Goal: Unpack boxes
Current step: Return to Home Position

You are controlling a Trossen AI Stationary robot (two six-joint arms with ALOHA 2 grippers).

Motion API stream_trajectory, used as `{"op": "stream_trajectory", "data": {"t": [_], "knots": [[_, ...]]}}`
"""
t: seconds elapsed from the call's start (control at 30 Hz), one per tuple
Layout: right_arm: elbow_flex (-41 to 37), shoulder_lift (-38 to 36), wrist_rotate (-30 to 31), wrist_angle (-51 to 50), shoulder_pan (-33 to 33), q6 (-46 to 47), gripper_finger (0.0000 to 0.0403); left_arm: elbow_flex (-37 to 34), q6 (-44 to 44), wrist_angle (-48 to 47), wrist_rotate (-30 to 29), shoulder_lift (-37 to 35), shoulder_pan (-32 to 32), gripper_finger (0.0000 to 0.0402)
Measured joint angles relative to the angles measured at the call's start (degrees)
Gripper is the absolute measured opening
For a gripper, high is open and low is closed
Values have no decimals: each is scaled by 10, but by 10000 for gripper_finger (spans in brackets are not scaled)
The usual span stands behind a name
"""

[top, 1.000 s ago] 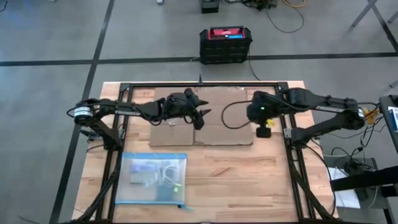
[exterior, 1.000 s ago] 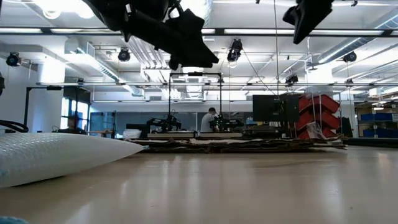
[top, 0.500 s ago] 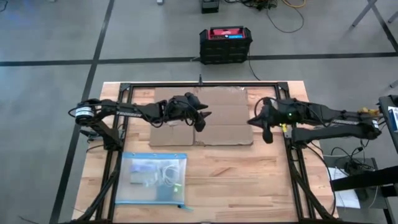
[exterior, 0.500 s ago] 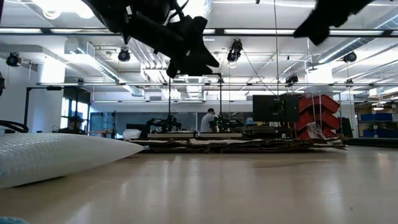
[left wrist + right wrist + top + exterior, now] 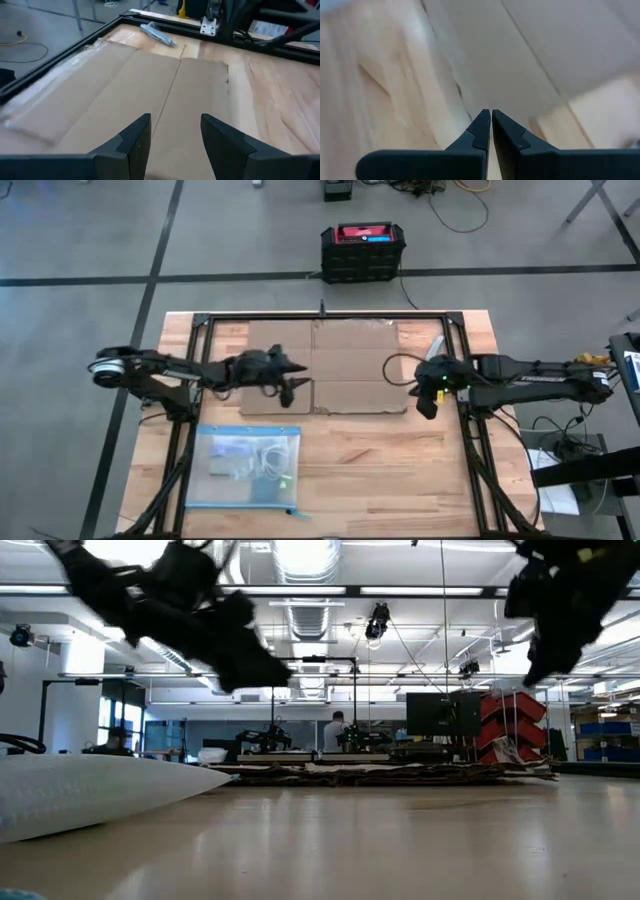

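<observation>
Both arms are pulling back toward their own sides of the table [image 5: 400,470] compared with a second ago. Seen from above, the left gripper [image 5: 292,386] is no longer reaching over the middle of the cardboard box [image 5: 345,360]. It is now hanging over the box's left half. The right arm is lying lower and straighter than before. The right gripper [image 5: 425,404] is pointing down at the box's right front corner, close to the black frame rail [image 5: 464,420].

The box is lying fully flattened on the far half of the table, inside the frame, with its flaps spread out. From table height it is showing only as a thin brown layer [image 5: 380,775]. Both arms are hovering well above it and touching nothing.

The left wrist camera is looking along the flat cardboard [image 5: 150,90]. The left gripper [image 5: 175,118] is holding its fingers partly open with nothing between them. In the right wrist view the right gripper [image 5: 490,113] is keeping its fingers pressed together and empty. Pale cardboard [image 5: 560,45] and bare wood are lying blurred beneath it.

A clear plastic bag [image 5: 245,467] with a blue edge is resting on the near left part of the table, well apart from the box. In the low view it is showing as a pale bulge [image 5: 90,790]. A black crate [image 5: 362,250] with a red top is sitting on the floor beyond the table. A person [image 5: 333,735] is standing far back in the room.
</observation>
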Motion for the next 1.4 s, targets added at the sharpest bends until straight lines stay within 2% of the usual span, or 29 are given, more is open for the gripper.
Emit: {"op": "stream_trajectory", "data": {"t": [0.13, 0.2, 0.33, 0.47, 0.6, 0.67, 0.83, 1.0, 1.13, 1.27, 1.37, 1.4], "knots": [[-30, 20, 5, 24, 0, 31, 3, -83, 2, 55, -26, -71, 3, 157], [-46, 25, 6, 67, 0, 27, 3, -115, -1, 58, -26, -106, 3, 157], [-77, 18, -3, 199, 9, -27, 3, -181, -14, 81, -14, -184, 3, 156], [-92, 2, -55, 334, 10, -112, 3, -257, -30, 128, -16, -269, 3, 156], [-93, -16, -104, 412, 10, -191, 2, -260, -26, 35, -37, -354, 3, 156], [-93, -27, -129, 441, 10, -215, 3, -260, -13, 34, -36, -387, 2, 156], [-97, -60, -135, 425, 9, -224, 3, -260, -2, 34, -37, -467, 2, 156], [-110, -81, -135, 385, 9, -198, 2, -260, -11, -37, -23, -532, -10, 156], [-143, -90, -116, 384, 9, -174, 2, -260, -19, -70, -17, -572, -36, 156], [-184, -75, -106, 392, 9, -150, 2, -260, 1, -56, -18, -612, -60, 156], [-217, -69, -67, 419, 9, -170, 3, -260, -20, -69, -20, -643, -84, 156], [-229, -70, -50, 457, 9, -165, 2, -260, -29, -77, -21, -653, -96, 156]]}}
